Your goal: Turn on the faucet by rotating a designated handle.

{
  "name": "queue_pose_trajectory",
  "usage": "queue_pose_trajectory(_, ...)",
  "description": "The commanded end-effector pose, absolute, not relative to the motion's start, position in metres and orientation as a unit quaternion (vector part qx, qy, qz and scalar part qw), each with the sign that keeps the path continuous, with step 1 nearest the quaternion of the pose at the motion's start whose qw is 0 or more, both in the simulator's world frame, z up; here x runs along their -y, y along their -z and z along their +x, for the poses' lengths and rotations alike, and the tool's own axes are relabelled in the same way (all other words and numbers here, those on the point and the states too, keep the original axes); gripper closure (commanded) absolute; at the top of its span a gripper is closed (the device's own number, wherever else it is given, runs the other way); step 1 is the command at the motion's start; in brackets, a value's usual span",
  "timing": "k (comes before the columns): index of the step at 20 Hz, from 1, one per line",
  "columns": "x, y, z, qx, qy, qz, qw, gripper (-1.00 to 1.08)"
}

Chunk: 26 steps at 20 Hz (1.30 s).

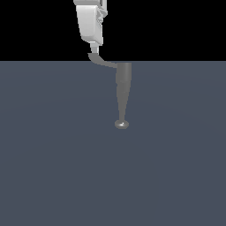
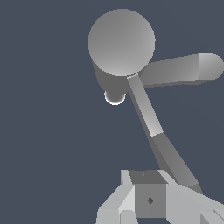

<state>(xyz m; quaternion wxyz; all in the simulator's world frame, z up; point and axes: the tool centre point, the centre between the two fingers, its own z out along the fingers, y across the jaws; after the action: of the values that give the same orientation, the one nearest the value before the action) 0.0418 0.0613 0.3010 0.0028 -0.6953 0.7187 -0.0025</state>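
The dark blue-grey tabletop (image 1: 53, 167) is filling most of the exterior view, meeting a black background along a straight line. The white tool (image 1: 94, 49) is hanging down from the top edge of that view, toward the exterior view's left of centre, and its narrow lower end is touching the flared tip of the handle (image 1: 100, 61). Whether its jaws are parted or closed around that tip I cannot tell: the exterior view is showing only one white finger end, and the wrist view is showing blocky white finger bases (image 2: 131, 205) with the lever's end running in beside them.

The faucet (image 1: 123, 88) is standing near the middle of the tabletop, its tapered grey column narrowing downward in the exterior view to a small shiny rounded knob (image 1: 122, 124). The thin curved handle is branching from the column's wide end and reaching toward the exterior view's left.
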Motion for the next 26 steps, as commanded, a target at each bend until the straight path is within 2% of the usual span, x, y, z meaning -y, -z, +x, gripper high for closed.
queue_pose_trajectory(1, -0.063, -0.299, 0.032, -0.718, 0.0, -0.696, 0.0, 1.08)
queue_pose_trajectory(8, -0.063, -0.299, 0.011, -0.718, 0.0, -0.696, 0.0, 1.08)
queue_pose_trajectory(10, -0.062, -0.302, 0.016, -0.719, 0.003, -0.695, 0.003, 1.08)
queue_pose_trajectory(26, -0.021, -0.3, -0.031, -0.718, 0.001, -0.696, 0.001, 1.08)
